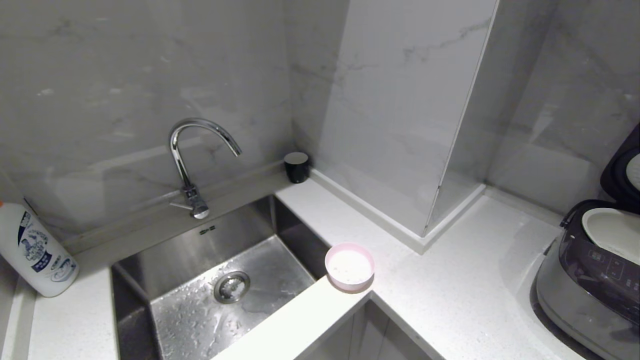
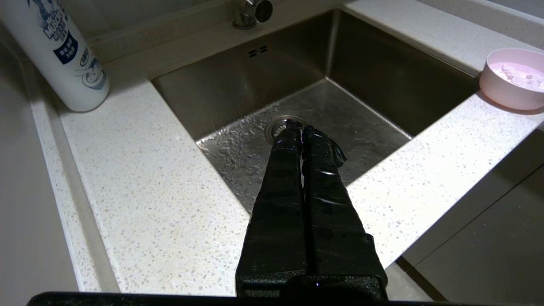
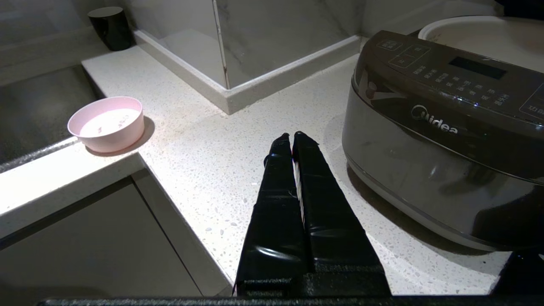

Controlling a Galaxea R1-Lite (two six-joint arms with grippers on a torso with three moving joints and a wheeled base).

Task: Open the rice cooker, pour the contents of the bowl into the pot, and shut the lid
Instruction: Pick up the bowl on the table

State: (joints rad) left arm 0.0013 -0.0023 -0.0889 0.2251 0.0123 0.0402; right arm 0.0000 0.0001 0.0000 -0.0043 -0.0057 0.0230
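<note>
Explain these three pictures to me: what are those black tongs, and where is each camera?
One picture looks down from the robot's head; the other two come from cameras on its wrists. The black tongs are its end effectors: the left end effector hangs over the steel sink, the right end effector over the speckled white counter. Both are shut and hold nothing. On the counter's corner by the sink stands a small pale pink bowl. At the right sits the dark grey-brown rice cooker with its lid raised and its white inner pot showing. A white bottle and a small black cup stand farther back.
</note>
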